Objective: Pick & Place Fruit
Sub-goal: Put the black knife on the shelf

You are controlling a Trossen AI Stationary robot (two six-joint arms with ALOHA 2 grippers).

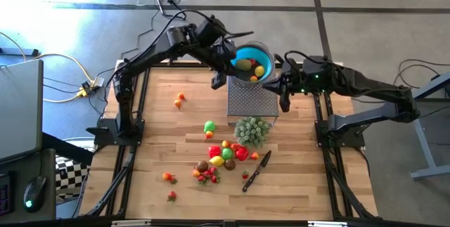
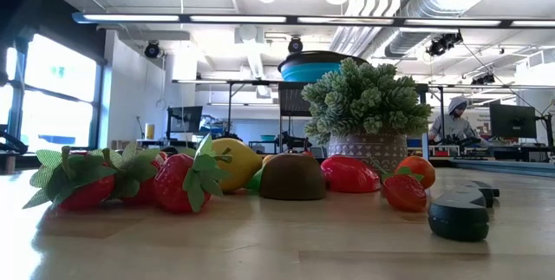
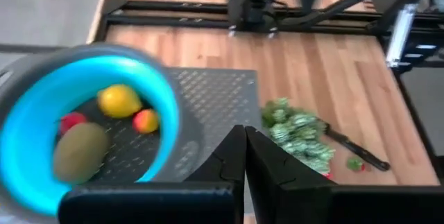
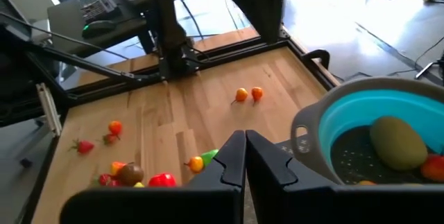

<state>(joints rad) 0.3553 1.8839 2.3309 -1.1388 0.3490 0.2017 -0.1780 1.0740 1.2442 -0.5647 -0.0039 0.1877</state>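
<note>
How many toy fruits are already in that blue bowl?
4 visible in the blue bowl: a brown kiwi, a yellow lemon, a small orange fruit and a red one by the kiwi. Others may be hidden.

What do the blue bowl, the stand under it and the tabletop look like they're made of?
Blue bowl: probably silicone or soft plastic, matte blue inside a grey rim with a small handle tab. Stand under it: looks like perforated sheet metal, dull grey with a regular dot pattern. Tabletop: wood planks, pale with visible grain and seams, lightly glossy in the low view.
</note>
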